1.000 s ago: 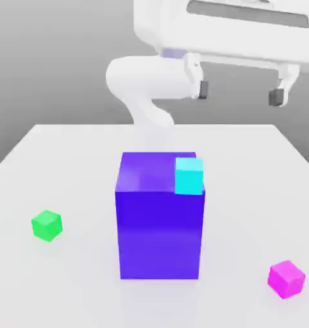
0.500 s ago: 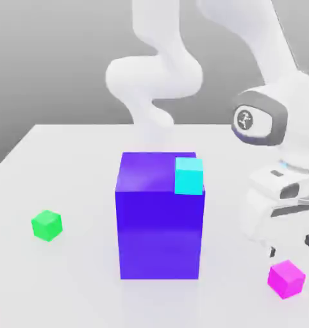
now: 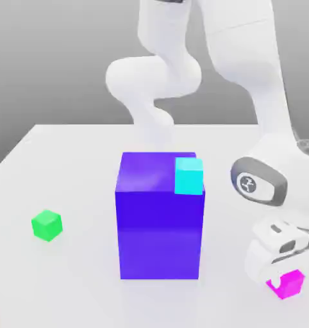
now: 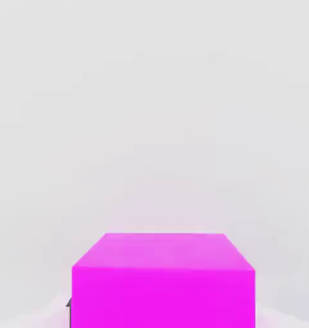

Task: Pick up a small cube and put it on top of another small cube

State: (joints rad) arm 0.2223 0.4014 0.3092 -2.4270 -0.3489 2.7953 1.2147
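Exterior view: white table (image 3: 67,166); big blue block (image 3: 159,224) stood mid-table, cyan cube (image 3: 189,175) on its top, at corner toward view's right. Green cube (image 3: 47,225) lay on table, well apart, toward view's left. Arm (image 3: 247,77) bent down at view's right; gripper (image 3: 280,275) low over pink cube (image 3: 288,284) near table's front corner — jaws around pink cube.

Hand view: pink cube (image 4: 162,282) close under camera, on table (image 4: 154,115).
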